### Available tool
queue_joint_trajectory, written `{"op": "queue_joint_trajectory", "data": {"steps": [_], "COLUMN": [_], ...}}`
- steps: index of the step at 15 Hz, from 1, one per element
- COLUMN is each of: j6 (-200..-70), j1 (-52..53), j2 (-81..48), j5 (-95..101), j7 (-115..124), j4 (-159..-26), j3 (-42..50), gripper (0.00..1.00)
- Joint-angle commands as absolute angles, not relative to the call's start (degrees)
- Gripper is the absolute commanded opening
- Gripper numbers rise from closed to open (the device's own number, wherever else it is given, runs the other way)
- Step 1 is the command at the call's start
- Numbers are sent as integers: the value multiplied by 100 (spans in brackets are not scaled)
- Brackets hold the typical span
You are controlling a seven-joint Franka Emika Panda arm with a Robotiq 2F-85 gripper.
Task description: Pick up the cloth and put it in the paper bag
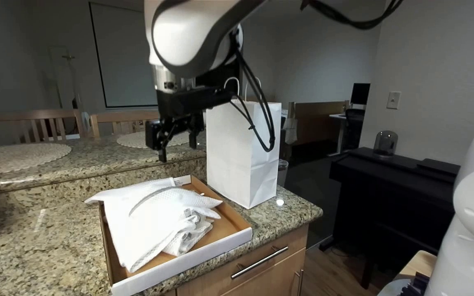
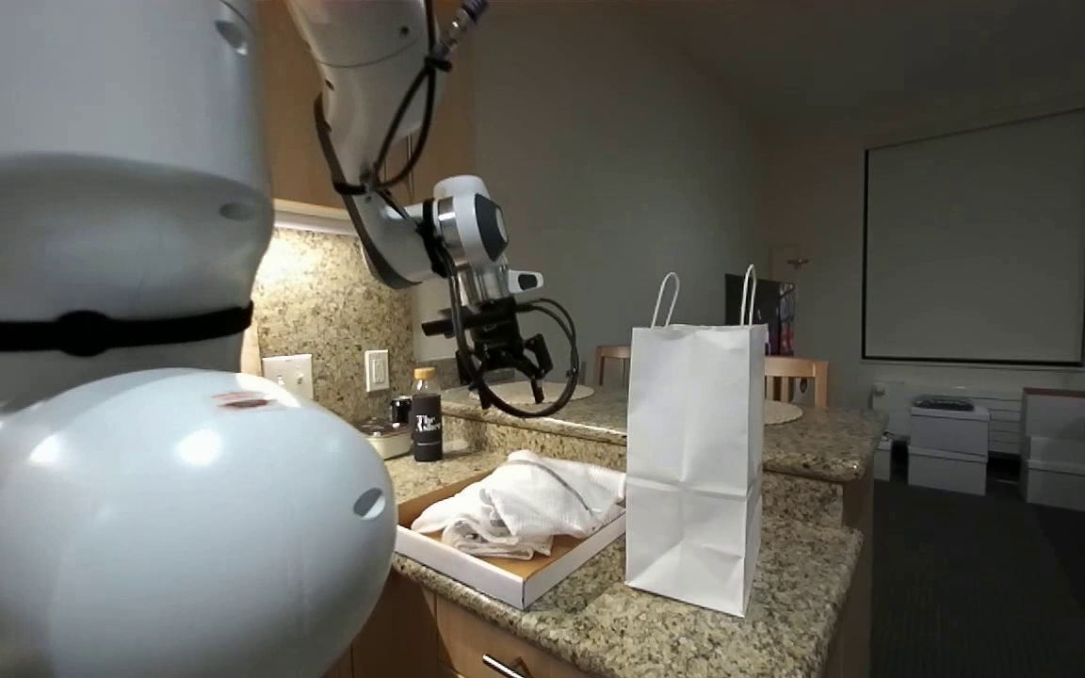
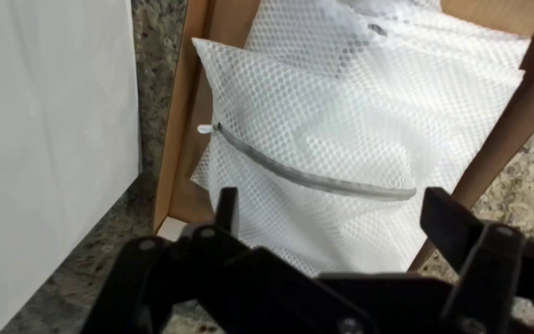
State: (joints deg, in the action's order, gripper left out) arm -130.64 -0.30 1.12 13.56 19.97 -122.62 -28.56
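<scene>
The cloth is a crumpled white mesh fabric with a grey zipper; it shows in both exterior views (image 1: 138, 230) (image 2: 552, 494) and in the wrist view (image 3: 350, 134). It lies in a shallow cardboard tray (image 1: 187, 263) and hangs over part of its rim. The white paper bag (image 1: 228, 152) stands upright beside the tray, handles up; it also shows in an exterior view (image 2: 693, 443) and at the left of the wrist view (image 3: 54, 116). Its inside is hidden. My gripper (image 1: 177, 150) is open and empty above the cloth, fingers pointing down; it shows in the wrist view (image 3: 329, 199).
The tray and bag stand on a granite counter (image 1: 56, 246). A raised granite ledge (image 1: 97, 162) runs behind them, with woven placemats (image 1: 19, 156). A dark bottle (image 2: 427, 419) stands beyond the tray. The bag is close to the counter's end.
</scene>
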Motion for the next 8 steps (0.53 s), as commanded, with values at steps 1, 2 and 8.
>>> {"op": "queue_joint_trajectory", "data": {"steps": [1, 2, 8], "j6": [-13342, -13572, -13280], "j1": [773, 989, 1739], "j2": [-906, -1101, -2454], "j5": [2548, 2879, 2619], "j7": [2426, 2616, 2049], "j4": [-11673, -11559, -10302], "j3": [-2228, -2007, -1216], "gripper": [100, 100, 100]}}
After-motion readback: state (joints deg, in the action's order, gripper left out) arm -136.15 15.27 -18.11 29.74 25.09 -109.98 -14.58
